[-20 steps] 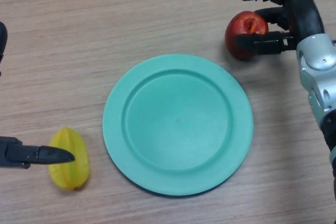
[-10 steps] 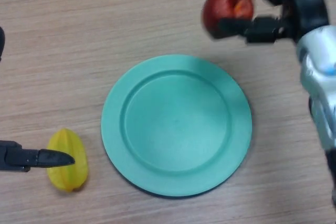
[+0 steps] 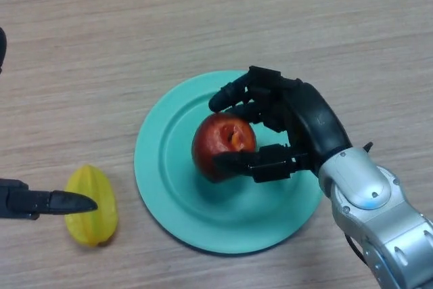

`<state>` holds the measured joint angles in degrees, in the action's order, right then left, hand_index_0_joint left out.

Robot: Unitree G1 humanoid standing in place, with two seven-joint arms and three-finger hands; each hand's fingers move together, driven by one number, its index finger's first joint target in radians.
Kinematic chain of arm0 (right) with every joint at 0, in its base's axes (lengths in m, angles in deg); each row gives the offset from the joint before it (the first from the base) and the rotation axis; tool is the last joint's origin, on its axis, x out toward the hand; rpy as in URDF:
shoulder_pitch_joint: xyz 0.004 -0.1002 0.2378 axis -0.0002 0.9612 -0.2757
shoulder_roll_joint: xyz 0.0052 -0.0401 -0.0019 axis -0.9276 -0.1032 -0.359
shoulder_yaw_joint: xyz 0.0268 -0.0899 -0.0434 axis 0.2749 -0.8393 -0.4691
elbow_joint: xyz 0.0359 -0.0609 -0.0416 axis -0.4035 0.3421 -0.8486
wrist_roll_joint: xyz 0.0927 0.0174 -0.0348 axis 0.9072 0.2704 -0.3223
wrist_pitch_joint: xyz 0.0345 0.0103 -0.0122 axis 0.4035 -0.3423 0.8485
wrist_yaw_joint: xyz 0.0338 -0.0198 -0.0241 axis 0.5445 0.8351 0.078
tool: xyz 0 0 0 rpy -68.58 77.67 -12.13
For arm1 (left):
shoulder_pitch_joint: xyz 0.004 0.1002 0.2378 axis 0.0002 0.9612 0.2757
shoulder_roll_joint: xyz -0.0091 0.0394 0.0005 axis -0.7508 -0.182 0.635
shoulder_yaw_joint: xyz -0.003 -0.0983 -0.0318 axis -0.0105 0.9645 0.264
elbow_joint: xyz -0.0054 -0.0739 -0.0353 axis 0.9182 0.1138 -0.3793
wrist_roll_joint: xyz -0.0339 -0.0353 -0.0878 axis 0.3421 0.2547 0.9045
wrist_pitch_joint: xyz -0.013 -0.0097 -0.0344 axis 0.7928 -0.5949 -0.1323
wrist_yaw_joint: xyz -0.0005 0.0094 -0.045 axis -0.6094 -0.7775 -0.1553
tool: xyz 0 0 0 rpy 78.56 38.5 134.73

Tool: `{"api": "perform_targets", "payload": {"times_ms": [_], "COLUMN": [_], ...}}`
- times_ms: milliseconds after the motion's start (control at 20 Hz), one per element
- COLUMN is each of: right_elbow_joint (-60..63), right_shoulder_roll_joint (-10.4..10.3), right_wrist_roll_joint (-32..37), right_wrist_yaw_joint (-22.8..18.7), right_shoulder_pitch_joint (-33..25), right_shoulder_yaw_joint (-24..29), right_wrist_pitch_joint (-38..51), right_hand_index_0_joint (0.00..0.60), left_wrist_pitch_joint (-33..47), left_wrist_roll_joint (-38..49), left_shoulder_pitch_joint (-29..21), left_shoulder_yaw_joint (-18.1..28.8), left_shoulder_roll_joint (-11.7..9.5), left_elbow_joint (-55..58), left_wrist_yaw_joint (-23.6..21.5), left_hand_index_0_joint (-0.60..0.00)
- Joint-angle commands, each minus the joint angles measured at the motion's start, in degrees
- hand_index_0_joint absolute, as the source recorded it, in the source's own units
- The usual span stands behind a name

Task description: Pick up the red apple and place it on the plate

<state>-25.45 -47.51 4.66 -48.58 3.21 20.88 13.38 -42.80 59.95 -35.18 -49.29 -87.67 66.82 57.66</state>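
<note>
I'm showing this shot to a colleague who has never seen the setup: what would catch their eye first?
First, the red apple gripped in the black right hand, fingers and thumb curled round it, over the middle of the round green plate at the centre of the wooden table. Next, the yellow starfruit lying to the plate's left, with the tip of the left hand pointing in just above it from the edge.

A light wood-grain table [image 3: 101, 38] is seen, on which a round teal plate [image 3: 162, 181] is set near the middle and a yellow star fruit [image 3: 91, 214] is laid just to its left, apart from the rim.
</note>
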Motion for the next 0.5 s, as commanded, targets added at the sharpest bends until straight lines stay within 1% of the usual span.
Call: {"api": "perform_targets", "payload": {"times_ms": [50,100,150,300,400,450,500], "right_elbow_joint": [-6.35,-7.43,-8.18,-9.72,-12.96,-15.55,-16.76], "right_shoulder_roll_joint": [-0.25,-0.26,-0.26,-0.26,-0.26,-0.26,-0.26], "right_wrist_roll_joint": [1.81,1.42,0.97,2.59,5.66,8.02,8.26], "right_wrist_yaw_joint": [2.17,3.10,3.48,2.65,2.33,2.81,3.77], "right_shoulder_pitch_joint": [-1.79,-2.01,-2.61,-3.77,-5.17,-6.11,-6.13], "right_shoulder_yaw_joint": [1.39,1.42,1.81,3.46,6.92,10.34,11.97], "right_wrist_pitch_joint": [2.10,0.59,-0.23,-0.23,-2.26,-4.34,-5.52], "right_hand_index_0_joint": [0.150,0.049,0.000,0.000,0.000,0.000,0.000], "left_wrist_pitch_joint": [7.53,7.68,7.33,6.61,5.60,4.94,4.84], "left_wrist_roll_joint": [0.98,0.86,0.61,-0.41,-0.66,-0.71,-0.75], "left_shoulder_pitch_joint": [-0.33,-0.24,-0.20,0.01,0.01,-0.36,-0.48], "left_shoulder_yaw_joint": [3.53,3.50,3.37,2.40,2.12,2.03,1.98], "left_shoulder_roll_joint": [-1.82,-1.75,-1.71,-1.40,-1.53,-1.68,-1.66], "left_elbow_joint": [3.82,3.96,4.62,5.85,6.60,6.74,6.83], "left_wrist_yaw_joint": [0.32,0.73,0.80,0.70,1.43,1.60,1.54], "left_hand_index_0_joint": [0.000,0.000,0.000,0.000,0.000,0.000,0.000]}}
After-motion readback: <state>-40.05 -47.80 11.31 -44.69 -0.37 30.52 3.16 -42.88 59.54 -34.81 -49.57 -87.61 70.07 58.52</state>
